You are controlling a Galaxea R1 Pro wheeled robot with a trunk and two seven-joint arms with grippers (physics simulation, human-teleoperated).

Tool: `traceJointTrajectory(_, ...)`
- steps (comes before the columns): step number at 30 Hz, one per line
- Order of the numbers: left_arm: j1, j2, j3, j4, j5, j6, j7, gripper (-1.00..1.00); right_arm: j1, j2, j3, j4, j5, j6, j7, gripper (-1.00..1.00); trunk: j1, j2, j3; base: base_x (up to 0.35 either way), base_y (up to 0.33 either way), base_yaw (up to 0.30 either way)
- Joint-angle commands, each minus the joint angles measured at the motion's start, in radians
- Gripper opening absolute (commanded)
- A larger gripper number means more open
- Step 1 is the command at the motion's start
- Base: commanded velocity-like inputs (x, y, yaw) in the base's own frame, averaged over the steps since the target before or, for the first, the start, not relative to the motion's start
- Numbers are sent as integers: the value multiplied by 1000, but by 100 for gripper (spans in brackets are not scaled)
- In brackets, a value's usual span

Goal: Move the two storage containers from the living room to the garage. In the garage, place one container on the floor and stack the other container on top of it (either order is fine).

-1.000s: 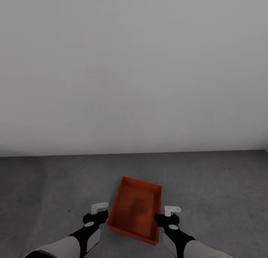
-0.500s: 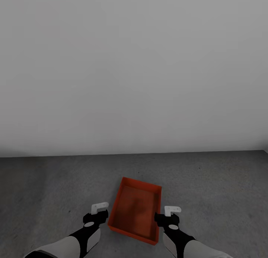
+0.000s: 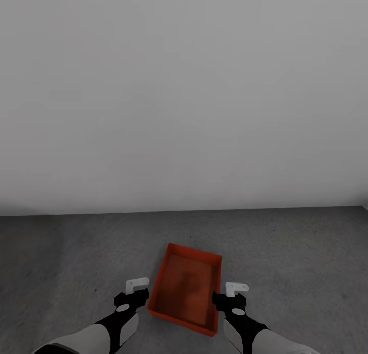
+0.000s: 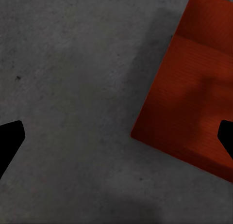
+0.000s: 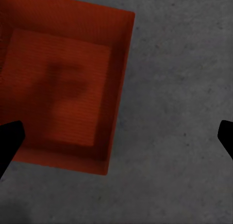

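In the head view, 1 orange-red storage container [image 3: 187,289] sat on the concrete floor [image 3: 61,252] between the left gripper [image 3: 137,287] and right gripper [image 3: 236,291]. Both wrist views showed spread jaws above it, gripping nothing.

One orange-red storage container [image 3: 185,288] sits flat and upright on the garage's dark grey concrete floor [image 3: 286,262], open side up and empty, its inside bottom shadowed. It is a shallow rectangular bin with thin smooth walls, long axis running away from the robot and turned slightly askew, well short of the pale grey wall [image 3: 184,98].
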Motion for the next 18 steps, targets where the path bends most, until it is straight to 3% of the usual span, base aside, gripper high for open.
traceJointTrajectory(1,-1,-1,-9,1,8,-3,3,100,-1,0,8,1,-10,-4,-3,100,0,-1,-1,-5,0,0)
traceJointTrajectory(6,-1,-1,-9,1,10,-3,4,100,-1,0,8,1,-10,-4,-3,100,0,-1,-1,-148,0,0)
traceJointTrajectory(18,-1,-1,-9,1,10,-3,4,100,-1,0,8,1,-10,-4,-3,100,0,-1,-1,-306,0,0)
